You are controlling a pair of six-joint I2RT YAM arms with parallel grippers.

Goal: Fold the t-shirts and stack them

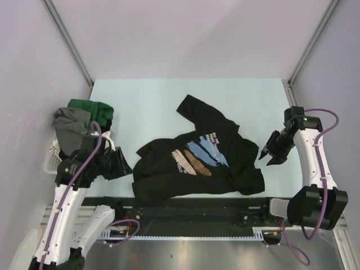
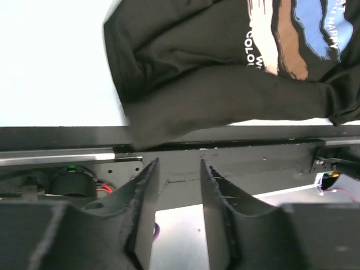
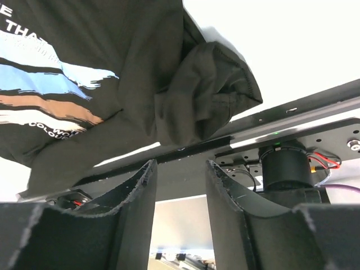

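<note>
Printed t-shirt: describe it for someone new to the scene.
Find the pale table's near edge. At its middle lies a crumpled black t-shirt. Only it bears blue, brown and white brushstrokes; the green shirt and grey shirt are heaped left.

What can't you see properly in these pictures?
- Top view: the small words printed on the black t-shirt are too tiny to read. Both wrist views cut them off at the picture's edge.
- Top view: the white basket is mostly hidden by the grey shirt, the green shirt and the left arm.
- Top view: anything lying under those two shirts is covered by them.
</note>
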